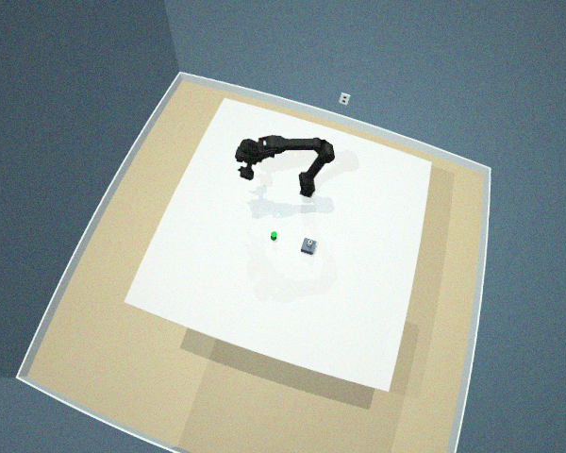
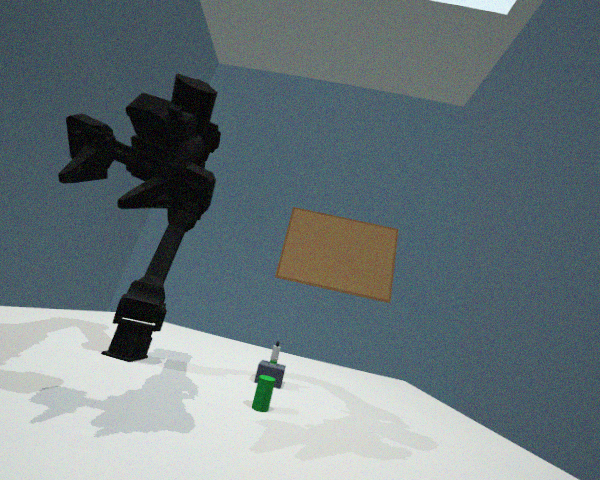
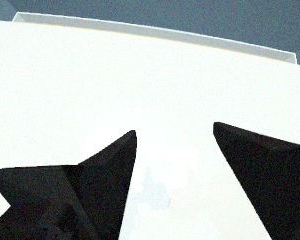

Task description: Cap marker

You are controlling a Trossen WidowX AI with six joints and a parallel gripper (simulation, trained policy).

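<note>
Exterior view, near to far. Gripper [image 1: 241, 164] [image 2: 89, 191] [image 3: 174, 131] up in the air, well above the table [image 1: 274, 322] [image 2: 186, 454] [image 3: 90, 75]. Fingers released: clear gap between the tips, nothing grasped. Wrist view agrees, one black finger at each side, white tabletop showing between them.

Cap [image 1: 274, 236] [image 2: 263, 394]: green cylinder, upright on the table, loose, off the marker. Gripper not touching it, well apart.

Holder [image 1: 305, 251] [image 2: 270, 375]: dark blue-gray block, flat on the table, just behind the cap in the exterior view. That view has the cap overlapping its lower edge; top view shows a gap, so the two are apart.

Marker [image 1: 309, 242] [image 2: 275, 353]: upright in the holder, uncapped. White barrel, dark tip pointing up, bit of green low down by the block.

Arm [image 1: 292, 143] [image 2: 164, 255]: black, base on the table, bent, gripper end raised. Top view puts the gripper off to one side of the base, over the table, not above cap or holder. Shadows of the arm fall across the tabletop.

Background: brown board [image 2: 336, 254] on the blue wall [image 1: 420, 73] [image 2: 496, 206] [image 3: 190, 15]. White outlet [image 1: 344, 98] on the wall in the top view.
</note>
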